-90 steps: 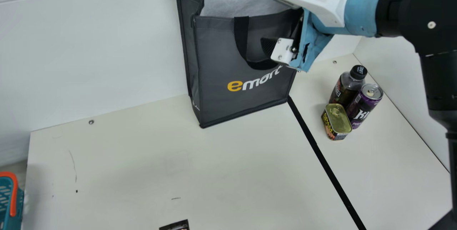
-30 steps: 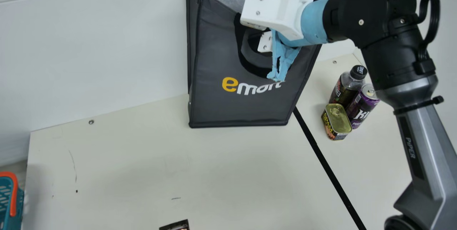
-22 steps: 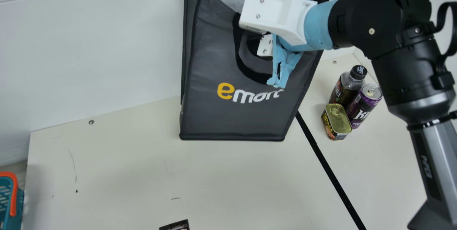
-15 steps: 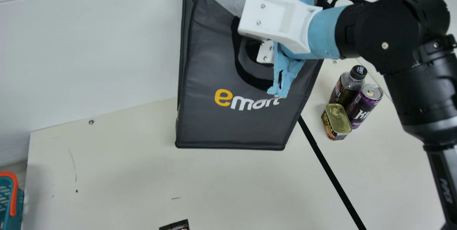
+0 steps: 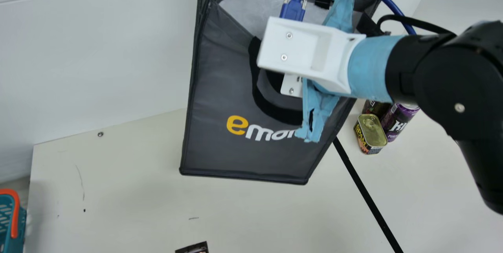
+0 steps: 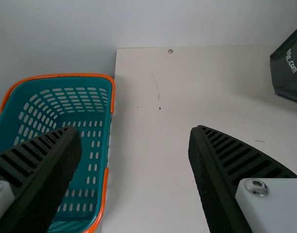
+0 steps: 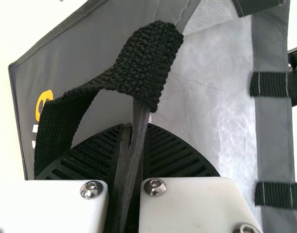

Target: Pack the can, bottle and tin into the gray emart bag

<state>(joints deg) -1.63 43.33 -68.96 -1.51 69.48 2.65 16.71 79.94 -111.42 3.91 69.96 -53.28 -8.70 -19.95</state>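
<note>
Main view: the gray bag point(image 5: 243, 151) tilts at far centre; tin point(image 5: 371, 131), can point(image 5: 397, 122) and bottle point(image 5: 375, 107) stand together at right. Left wrist view: the left gripper point(image 6: 135, 130) is spread and empty. Right wrist view: the right gripper point(image 7: 134, 127) pinches the bag's rim beside its handle point(image 7: 143, 63); slow lowering, base level before release, best leaves the mouth upright.
</note>
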